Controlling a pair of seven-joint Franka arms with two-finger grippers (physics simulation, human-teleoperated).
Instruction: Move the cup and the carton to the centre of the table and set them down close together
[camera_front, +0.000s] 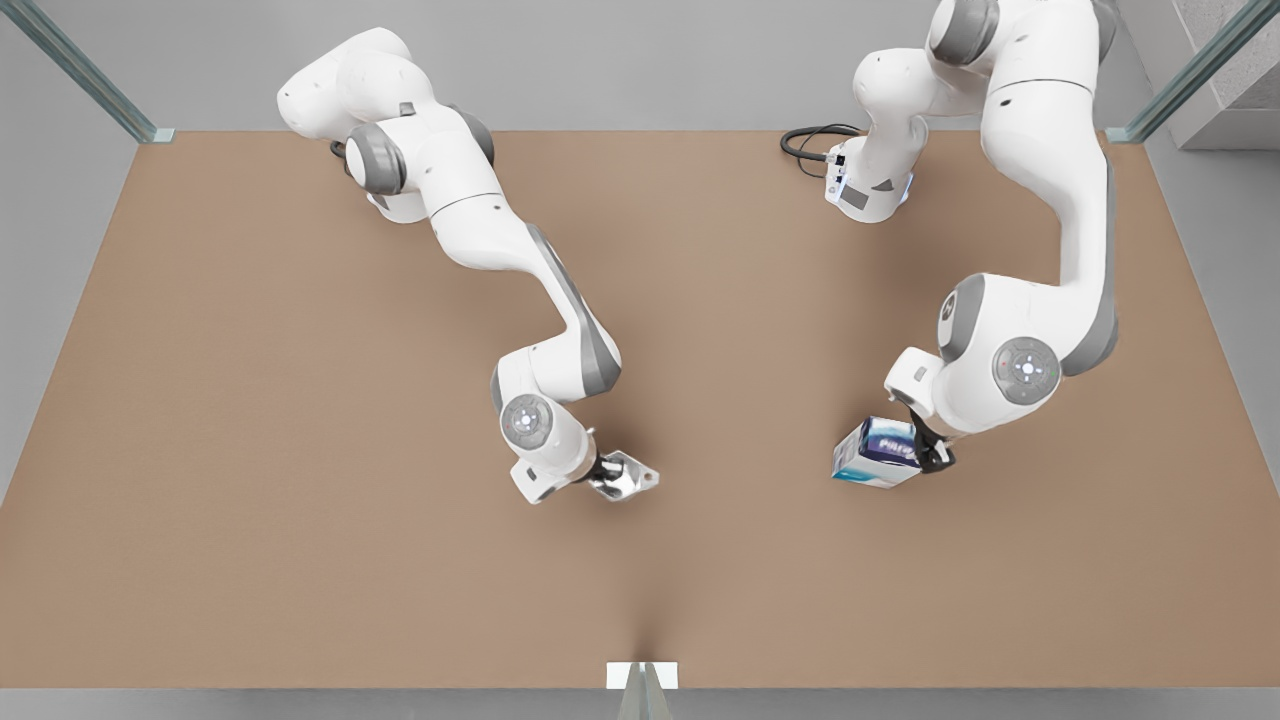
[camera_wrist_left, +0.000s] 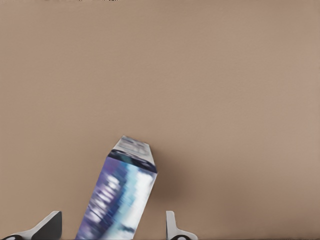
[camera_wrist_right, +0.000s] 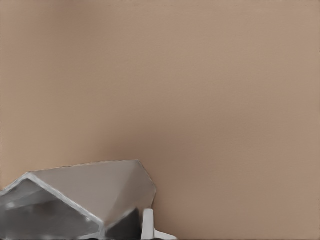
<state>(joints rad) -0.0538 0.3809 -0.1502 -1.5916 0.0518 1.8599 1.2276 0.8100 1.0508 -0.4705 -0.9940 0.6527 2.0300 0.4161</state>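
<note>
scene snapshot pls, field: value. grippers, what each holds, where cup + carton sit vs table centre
left gripper: on the front view's right, jaws open at the carton
right gripper: on the front view's left, jaws shut on the cup
carton: resting on the table, blue lettered face up, right of centre in the front view
cup: tipped on its side in the grip, near centre
gap: cup and carton clearly apart, bare table between them
contact with table: carton yes, cannot tell for the cup
task state: only the cup held, not yet close together
</note>
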